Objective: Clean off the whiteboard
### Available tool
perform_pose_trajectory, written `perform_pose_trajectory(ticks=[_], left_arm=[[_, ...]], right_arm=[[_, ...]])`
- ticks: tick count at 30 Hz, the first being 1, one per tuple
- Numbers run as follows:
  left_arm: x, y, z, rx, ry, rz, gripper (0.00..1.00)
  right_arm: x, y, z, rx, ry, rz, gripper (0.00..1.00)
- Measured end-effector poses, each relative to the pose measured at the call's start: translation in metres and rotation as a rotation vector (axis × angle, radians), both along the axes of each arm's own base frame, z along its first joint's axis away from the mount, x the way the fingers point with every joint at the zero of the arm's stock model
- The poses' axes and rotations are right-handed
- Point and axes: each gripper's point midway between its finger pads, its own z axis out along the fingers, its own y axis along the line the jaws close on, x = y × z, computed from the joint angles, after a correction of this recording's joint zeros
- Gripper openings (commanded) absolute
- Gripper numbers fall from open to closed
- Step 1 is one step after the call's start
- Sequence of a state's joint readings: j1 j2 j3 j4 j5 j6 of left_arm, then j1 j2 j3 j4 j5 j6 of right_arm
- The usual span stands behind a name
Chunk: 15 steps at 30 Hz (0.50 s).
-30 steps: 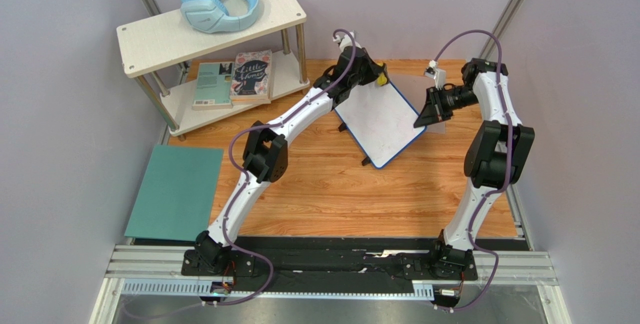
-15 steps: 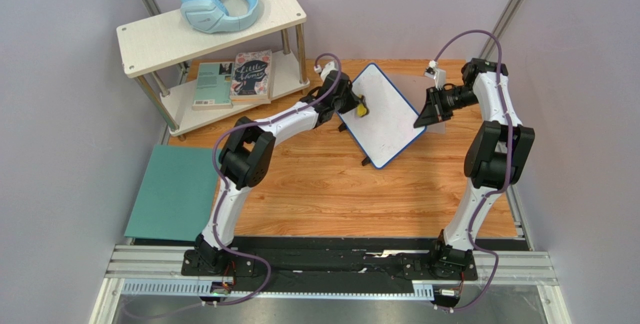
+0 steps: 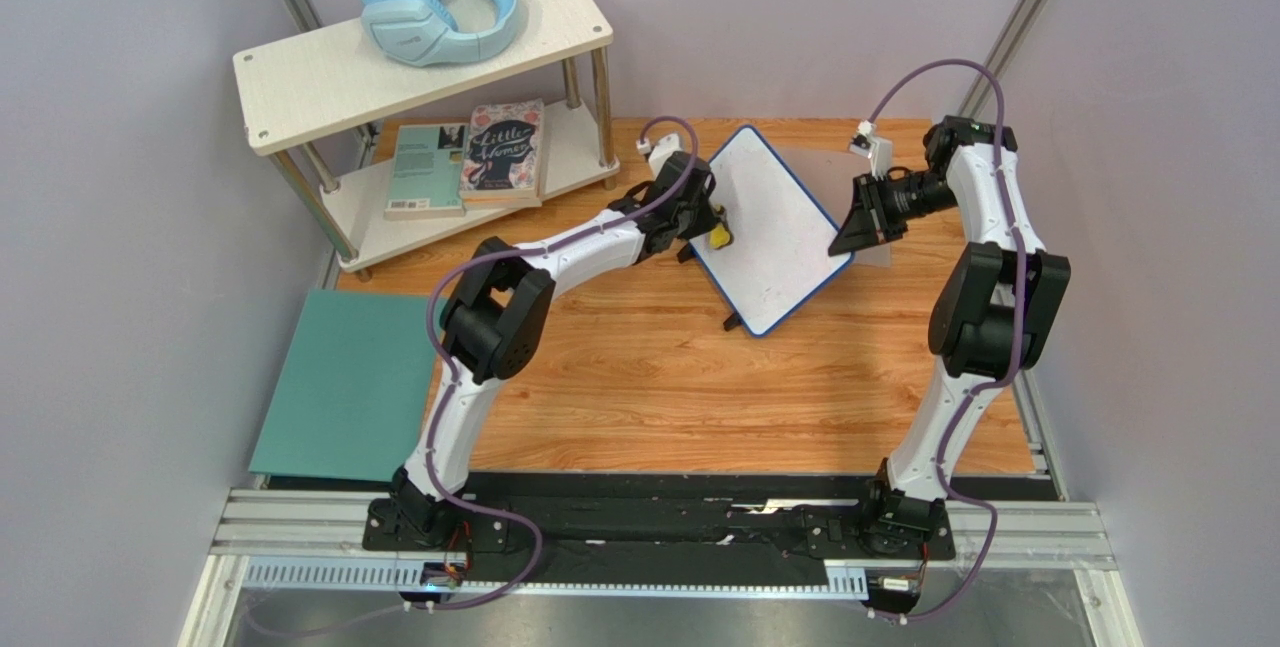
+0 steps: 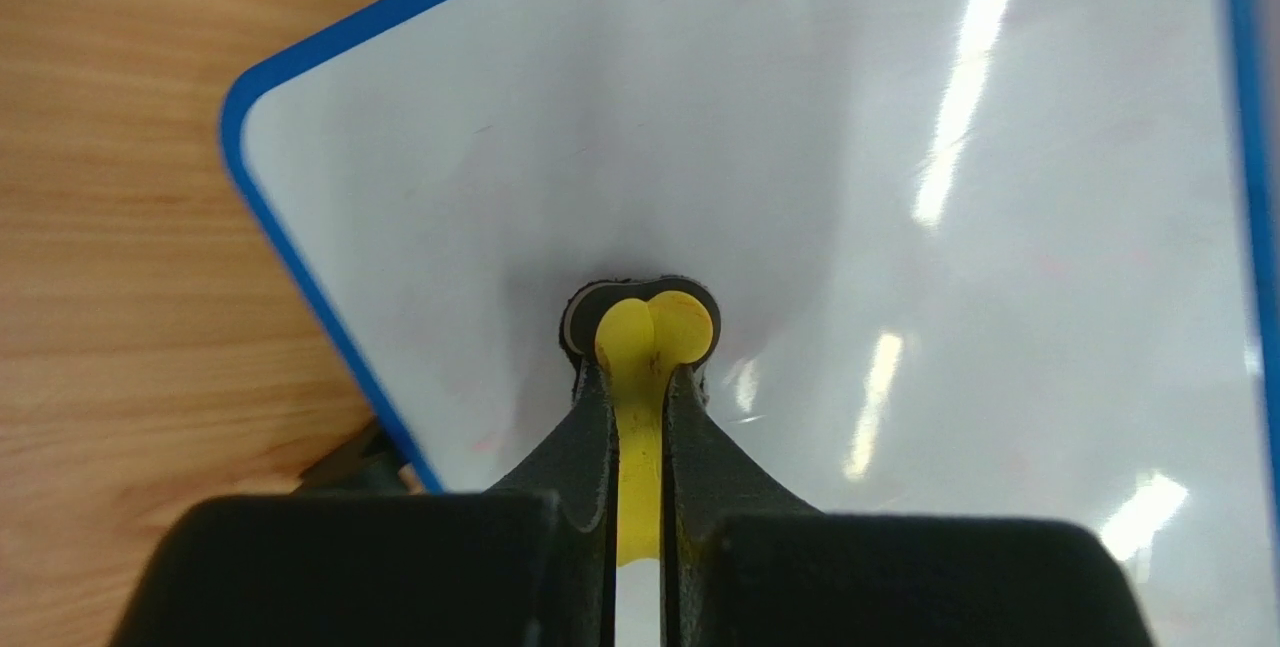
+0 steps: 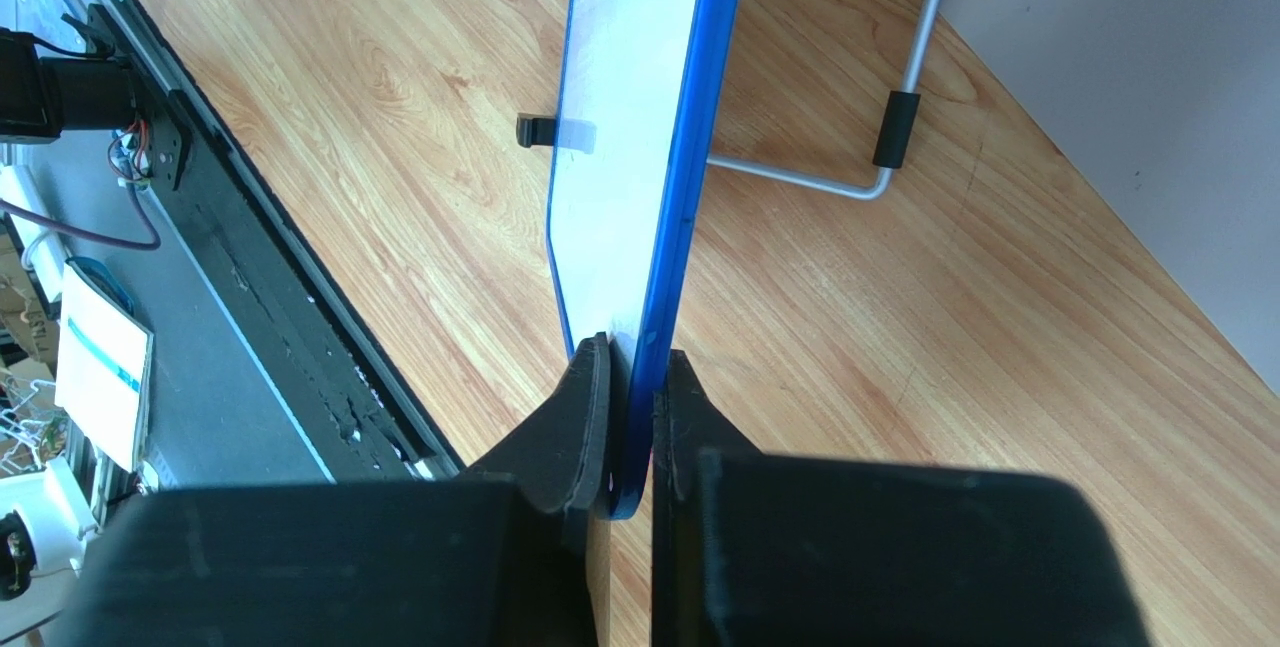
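The whiteboard (image 3: 769,235), white with a thin blue frame, stands tilted on the wooden table at the back centre. My left gripper (image 3: 712,227) is shut on a small yellow eraser (image 4: 655,340) with a black pad, pressed on the board's face (image 4: 902,257) near its left edge. Faint pink traces remain on the face. My right gripper (image 3: 845,238) is shut on the board's right corner; in the right wrist view the blue edge (image 5: 684,182) runs between the fingers (image 5: 586,422).
A white two-tier shelf (image 3: 436,62) at the back left holds blue headphones (image 3: 439,5) on top and books (image 3: 469,152) below. A teal mat (image 3: 353,382) lies at the left. The board's metal stand (image 5: 887,122) rests behind it.
My left gripper with the eraser has swept from the board's top left corner down along its left edge toward me. The right gripper and board have stayed put.
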<state>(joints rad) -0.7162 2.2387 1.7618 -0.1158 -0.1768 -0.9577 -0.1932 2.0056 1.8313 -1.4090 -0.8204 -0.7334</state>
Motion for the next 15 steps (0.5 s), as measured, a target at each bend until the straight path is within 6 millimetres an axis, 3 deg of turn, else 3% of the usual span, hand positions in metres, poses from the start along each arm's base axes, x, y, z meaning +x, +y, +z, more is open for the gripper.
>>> perform_pose_trajectory(ticks=[8,15], left_arm=[[0.013,-0.061,0.058,-0.041,-0.189,-0.146,0.00],[0.000,-0.100,0.083,-0.072,-0.273,-0.258,0.00]], right_arm=[[0.000,-0.001,-0.001,-0.010,0.000,0.000,0.00],[-0.001,-0.003,-0.003,-0.022,0.005,-0.002,0.00]])
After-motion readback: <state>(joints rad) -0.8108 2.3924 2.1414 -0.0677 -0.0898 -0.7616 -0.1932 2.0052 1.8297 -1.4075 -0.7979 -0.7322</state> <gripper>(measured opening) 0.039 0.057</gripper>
